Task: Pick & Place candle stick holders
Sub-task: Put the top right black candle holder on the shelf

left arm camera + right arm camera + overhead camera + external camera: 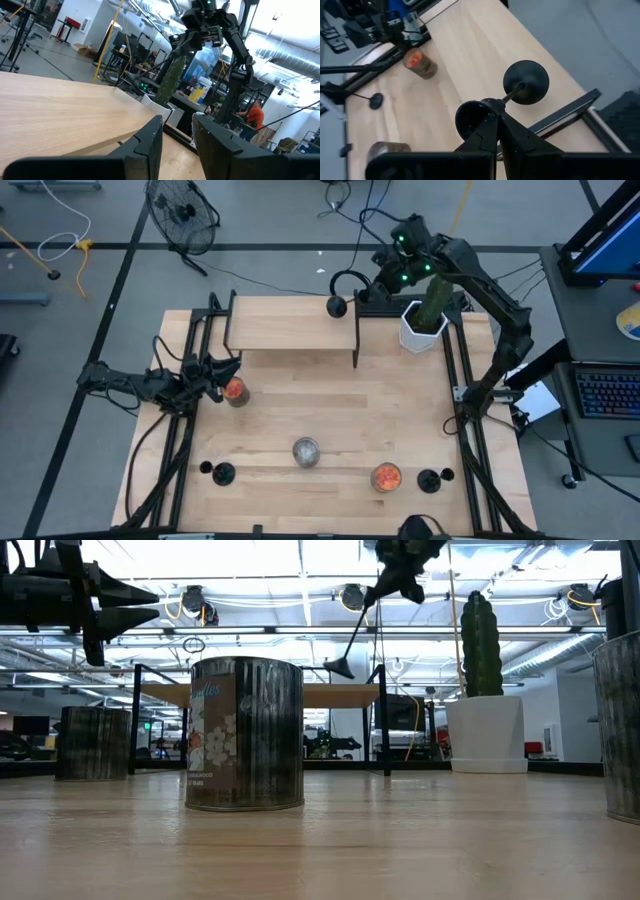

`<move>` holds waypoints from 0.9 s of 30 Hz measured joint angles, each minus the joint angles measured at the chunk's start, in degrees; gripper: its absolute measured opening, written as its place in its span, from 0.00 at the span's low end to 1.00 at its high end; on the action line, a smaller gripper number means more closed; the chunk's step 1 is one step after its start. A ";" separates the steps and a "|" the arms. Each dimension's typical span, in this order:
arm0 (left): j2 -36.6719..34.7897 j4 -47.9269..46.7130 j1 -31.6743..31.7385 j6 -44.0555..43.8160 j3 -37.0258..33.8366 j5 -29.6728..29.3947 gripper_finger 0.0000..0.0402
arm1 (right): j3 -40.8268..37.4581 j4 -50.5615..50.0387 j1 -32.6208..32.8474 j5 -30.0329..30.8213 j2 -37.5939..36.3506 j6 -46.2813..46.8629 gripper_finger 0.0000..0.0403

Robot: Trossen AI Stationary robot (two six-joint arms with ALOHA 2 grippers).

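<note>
Overhead, right claw (496, 131) pinching thin-stemmed, disc-based black candle holder (525, 82)

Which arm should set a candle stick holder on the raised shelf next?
Right. The right gripper is shut on a candle stick holder, carried above the shelf. The left gripper holds nothing, low beside an orange-filled jar.

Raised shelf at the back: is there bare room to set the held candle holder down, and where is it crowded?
The shelf is bare along its whole top. The right gripper, shut on a candle holder, hangs at its right end. The table's middle is open too. Crowded: the front row with the can, jar and two holders.
</note>
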 joint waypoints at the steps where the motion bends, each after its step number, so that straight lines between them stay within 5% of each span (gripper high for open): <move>1: 0.00 0.00 0.00 0.08 0.00 0.00 0.28 | 0.00 -0.02 -0.45 -0.73 0.05 0.02 0.00; 27: -0.01 0.00 0.00 0.08 0.00 0.00 0.28 | -0.02 -0.69 -2.76 -0.64 3.06 -1.32 0.00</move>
